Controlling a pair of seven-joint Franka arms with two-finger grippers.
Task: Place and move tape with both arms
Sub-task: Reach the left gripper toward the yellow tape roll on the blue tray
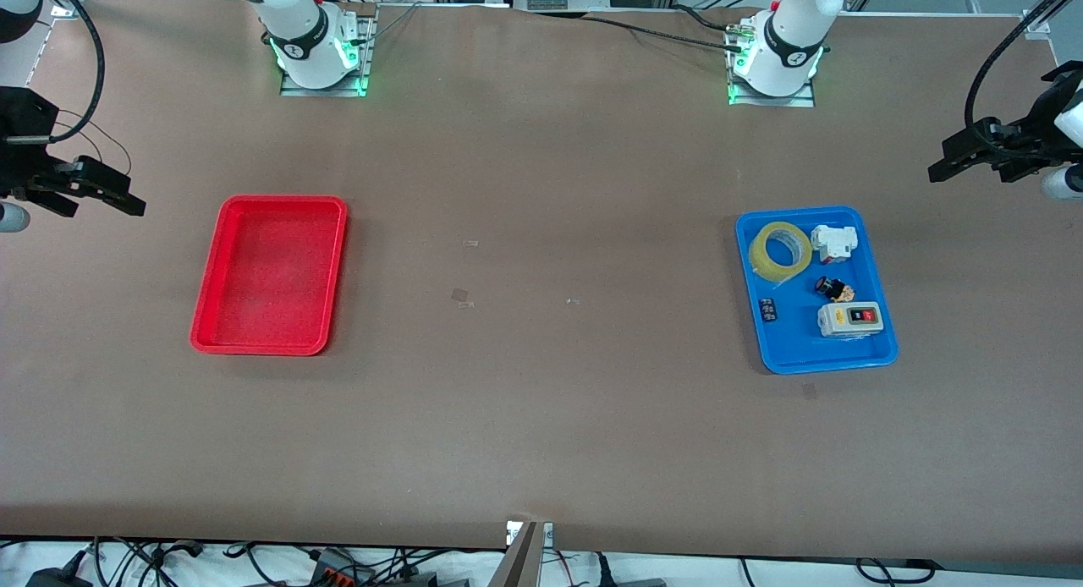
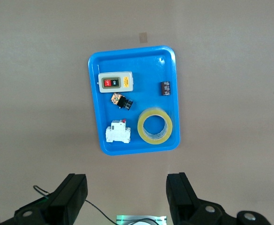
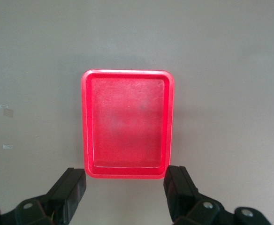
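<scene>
The tape (image 1: 780, 250), a see-through yellowish ring with a wide hole, lies flat in the blue tray (image 1: 880, 354), in the corner farthest from the front camera, right beside a white breaker (image 1: 833, 243). Also in the blue tray is a switch box (image 1: 850, 319) with red and black buttons; its lettering is too small to read. Left hand (image 1: 952, 166) hangs spread over the worktop (image 1: 541, 401) edge near the blue tray. Right hand (image 1: 110, 196), spread too, waits well apart by the red tray (image 1: 269, 348).
</scene>
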